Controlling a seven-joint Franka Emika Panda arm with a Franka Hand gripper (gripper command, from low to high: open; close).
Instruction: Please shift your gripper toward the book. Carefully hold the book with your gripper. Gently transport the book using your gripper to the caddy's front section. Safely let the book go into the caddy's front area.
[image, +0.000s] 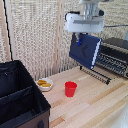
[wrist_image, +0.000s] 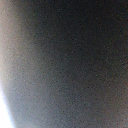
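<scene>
My white gripper (image: 81, 36) hangs high at the exterior view's upper right, shut on the top edge of the dark navy book (image: 85, 50). The book dangles below it, tilted, cover with a pale mark facing the camera, well above the wooden table. The black caddy (image: 20, 97) fills the exterior view's lower left, with a divider splitting it into a back and a front compartment; it lies far from the book. The wrist view is a dark blur (wrist_image: 70, 65), filled by something very close to the lens.
A red cup (image: 70, 88) stands on the wooden table (image: 95, 107) between caddy and book. A small white bowl with yellow food (image: 44, 84) sits beside the caddy. A black-and-silver toaster oven (image: 113, 56) stands behind the book at the right, its door down.
</scene>
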